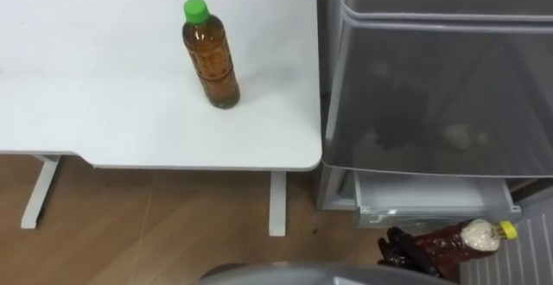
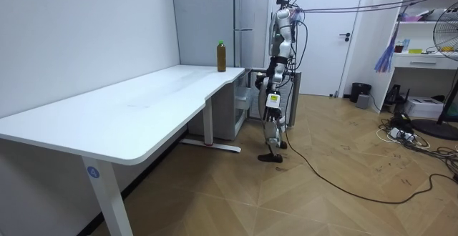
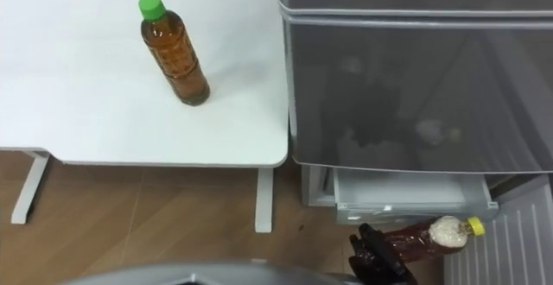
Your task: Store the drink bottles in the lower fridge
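Observation:
A brown tea bottle with a green cap [image 1: 211, 53] stands upright on the white table [image 1: 104, 104], near its right end; it also shows as a small bottle [image 2: 221, 56] in the room view. My right hand [image 1: 403, 249] is low at the right, in front of the fridge's bottom part, its dark fingers curled round a dark red-brown bottle with a yellow cap [image 1: 471, 236]. That bottle lies almost level, cap pointing right. In the room view my left hand [image 2: 261, 82] hangs low by my body, too small to read.
The grey fridge [image 1: 432, 86] stands right against the table's right edge. Below its grey front a white drawer or shelf [image 1: 423, 200] shows, with a pale ribbed panel [image 1: 527, 250] at the far right. Wooden floor and table legs [image 1: 276, 203] lie below.

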